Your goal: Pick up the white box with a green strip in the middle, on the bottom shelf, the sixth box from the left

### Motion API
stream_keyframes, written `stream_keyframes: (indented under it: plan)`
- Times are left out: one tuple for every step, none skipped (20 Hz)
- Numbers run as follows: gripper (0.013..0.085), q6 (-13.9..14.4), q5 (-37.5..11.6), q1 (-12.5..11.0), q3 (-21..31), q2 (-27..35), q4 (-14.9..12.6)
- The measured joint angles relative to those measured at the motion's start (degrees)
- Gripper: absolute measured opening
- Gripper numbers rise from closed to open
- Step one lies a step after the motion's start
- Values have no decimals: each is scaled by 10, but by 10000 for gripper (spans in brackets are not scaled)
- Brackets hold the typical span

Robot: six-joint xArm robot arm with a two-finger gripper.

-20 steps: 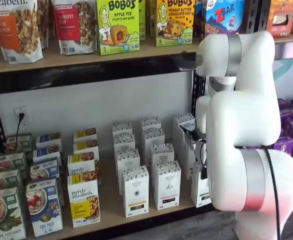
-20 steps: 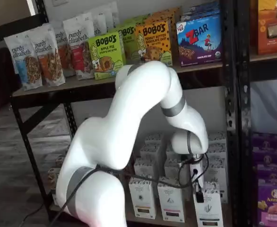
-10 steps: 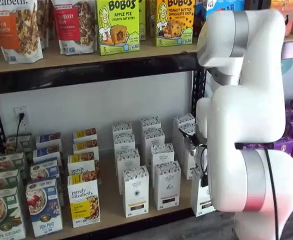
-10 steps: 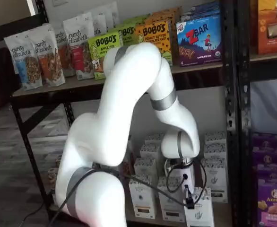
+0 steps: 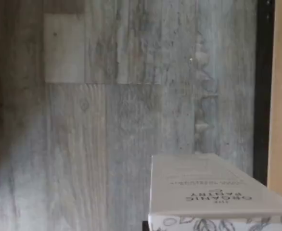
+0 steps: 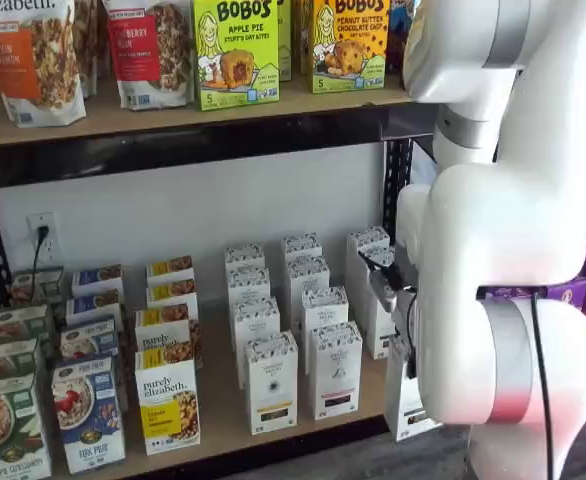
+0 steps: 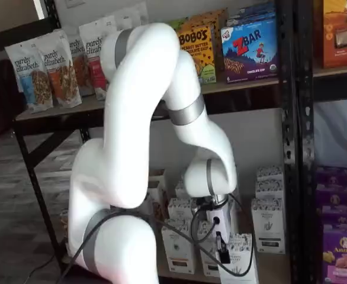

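The white box [image 7: 242, 264] with the speckled top band is held in my gripper [image 7: 223, 254], out in front of the bottom shelf [image 7: 282, 267] and tilted a little. In a shelf view the box [image 6: 403, 408] shows only partly, behind the white arm, past the shelf's black front rail [image 6: 273, 450]. The gripper [image 6: 406, 362] is shut on it, with one black finger showing on the carton's side. In the wrist view the box [image 5: 213, 190] fills one corner above grey floor, and the shelf's tan board [image 5: 280, 120] runs along one edge.
Like white cartons stand in rows on the bottom shelf: yellow-strip ones [image 6: 271, 384], black-strip ones [image 6: 334, 371], and more of the picked kind [image 7: 267, 226]. Granola and cereal boxes [image 6: 166, 400] fill the shelf's left part. A black upright [image 7: 290, 142] and purple boxes [image 7: 341, 254] stand to the right.
The arm has drawn back from the shelf with the white box in its grip. The box has come off the board and now hangs in front of the rail. The elbow has risen.
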Motion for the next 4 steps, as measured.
stream_keyframes:
  plan:
    - [490, -2, 1, 1, 14, -15, 4]
    - [490, -6, 3, 3, 27, -30, 9]
    - [490, -14, 6, 5, 39, -45, 19]
    - [490, -23, 9, 8, 49, -58, 31]
